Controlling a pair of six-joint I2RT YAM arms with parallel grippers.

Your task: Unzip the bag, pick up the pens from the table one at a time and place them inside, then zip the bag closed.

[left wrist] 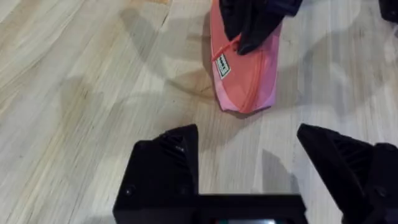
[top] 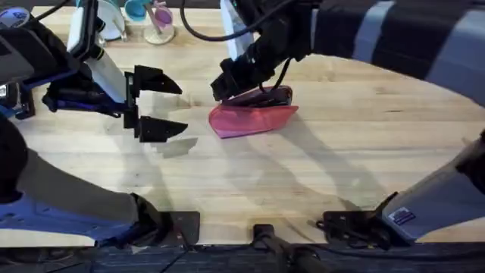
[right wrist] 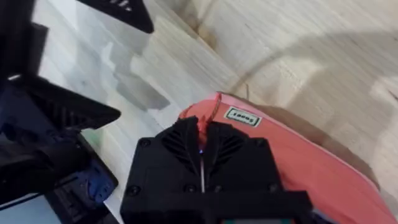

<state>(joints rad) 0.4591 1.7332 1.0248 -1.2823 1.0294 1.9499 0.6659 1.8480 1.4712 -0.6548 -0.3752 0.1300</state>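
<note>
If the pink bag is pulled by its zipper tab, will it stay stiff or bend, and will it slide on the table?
The bag looks like soft fabric, so it will probably bend. It seems light and lies on the smooth wooden table, so it may slide. The right end effector, shut at the zipper, would likely drag it along.

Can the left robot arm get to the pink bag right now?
Probably yes. The left gripper is open and faces the bag across bare table. The right gripper is shut on the bag at its zipper side, so the left would likely have to take the free end.
</note>
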